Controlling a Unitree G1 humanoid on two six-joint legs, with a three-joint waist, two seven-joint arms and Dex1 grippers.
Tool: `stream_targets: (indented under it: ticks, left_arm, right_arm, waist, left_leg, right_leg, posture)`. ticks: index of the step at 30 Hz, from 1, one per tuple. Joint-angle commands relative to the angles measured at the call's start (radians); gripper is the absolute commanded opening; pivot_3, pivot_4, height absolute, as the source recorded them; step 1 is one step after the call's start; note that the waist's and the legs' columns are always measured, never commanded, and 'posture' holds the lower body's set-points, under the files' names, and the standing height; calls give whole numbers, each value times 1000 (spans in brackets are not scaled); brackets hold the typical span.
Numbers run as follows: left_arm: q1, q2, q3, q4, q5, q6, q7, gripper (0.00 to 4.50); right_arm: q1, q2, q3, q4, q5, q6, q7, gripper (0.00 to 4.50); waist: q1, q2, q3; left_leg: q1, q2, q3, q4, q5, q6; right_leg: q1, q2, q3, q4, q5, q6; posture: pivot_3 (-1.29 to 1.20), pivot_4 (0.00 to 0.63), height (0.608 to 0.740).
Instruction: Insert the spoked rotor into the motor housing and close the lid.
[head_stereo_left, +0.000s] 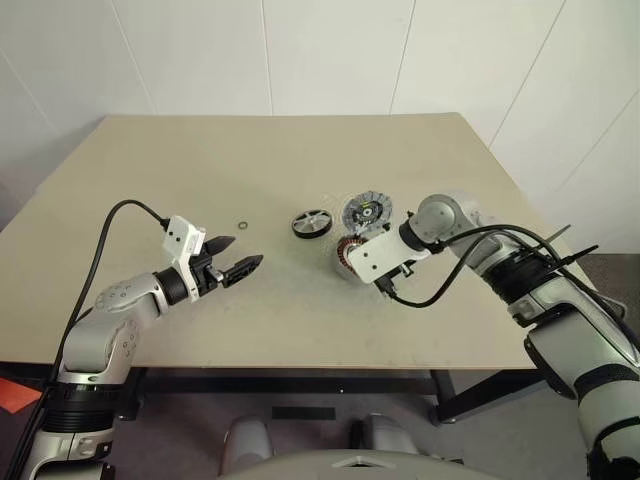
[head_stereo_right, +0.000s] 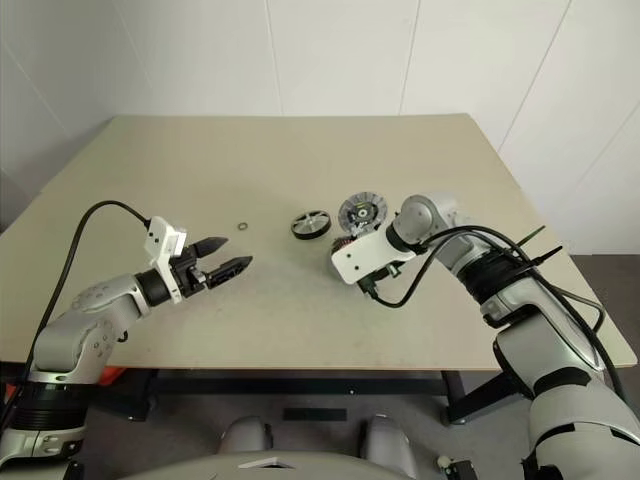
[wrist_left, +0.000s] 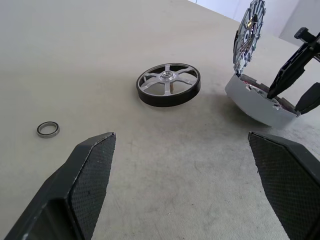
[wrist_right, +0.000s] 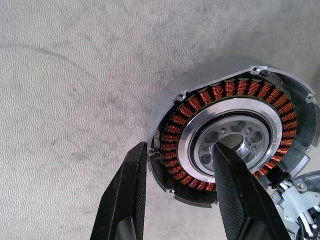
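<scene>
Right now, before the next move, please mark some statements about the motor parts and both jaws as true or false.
1. The spoked rotor already sits inside the motor housing. False: it lies flat on the table, apart from the housing.
2. The left gripper has its jaws open and empty. True.
3. The right gripper has one jaw outside the housing wall and one inside. True.
4. The lid covers the housing. False: it stands tilted beside it, and the copper windings are exposed.
5. A small ring lies on the table. True.
</scene>
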Motion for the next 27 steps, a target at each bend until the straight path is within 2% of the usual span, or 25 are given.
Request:
stream_targets:
  ticks: [1, 8, 9, 15, 22, 27]
  left_arm:
    - [-17, 5, 8, -15, -2, -10, -6, 4500]
    - [-22, 8, 11, -10, 1, -10, -5, 4500]
    - [-23, 9, 12, -9, 1, -10, -5, 4500]
    - [-21, 11, 18, -2, 4, -18, -6, 4500]
    - [-17, 10, 19, 5, 6, -27, -8, 4500]
    - [-15, 12, 23, 15, 7, -38, -14, 4500]
  right_arm:
    - [4, -34, -35, -9, -2, -12, 7, 1850]
    - [34, -12, -34, -47, 5, 17, 19, 1850]
    - [39, -9, -33, -51, 5, 20, 20, 2531]
    - [51, 11, -44, -65, 12, 49, 25, 4463]
    - [43, 12, -89, -145, 73, 112, 63, 4487]
    - [43, 28, -170, -294, 185, 282, 85, 4487]
  waist:
    - [0, 0, 0]
    - [1, 0, 0]
    - [1, 0, 0]
    - [-1, 0, 0]
    - [-7, 0, 0]
    - [-6, 0, 0]
  left_leg:
    - [0, 0, 0, 0, 0, 0]
    - [0, 0, 0, 0, 0, 0]
    - [0, 0, 0, 0, 0, 0]
    - [0, 0, 0, 0, 0, 0]
    - [1, 0, 0, 0, 0, 0]
    - [1, 0, 0, 0, 0, 0]
  right_leg:
    - [0, 0, 0, 0, 0, 0]
    - [0, 0, 0, 0, 0, 0]
    - [0, 0, 0, 0, 0, 0]
    - [0, 0, 0, 0, 0, 0]
    - [0, 0, 0, 1, 0, 0]
    - [0, 0, 0, 0, 0, 0]
  posture:
    - [0, 0, 740]
    - [0, 0, 740]
    - [0, 0, 740]
    - [0, 0, 740]
    - [0, 0, 740]
    - [0, 0, 740]
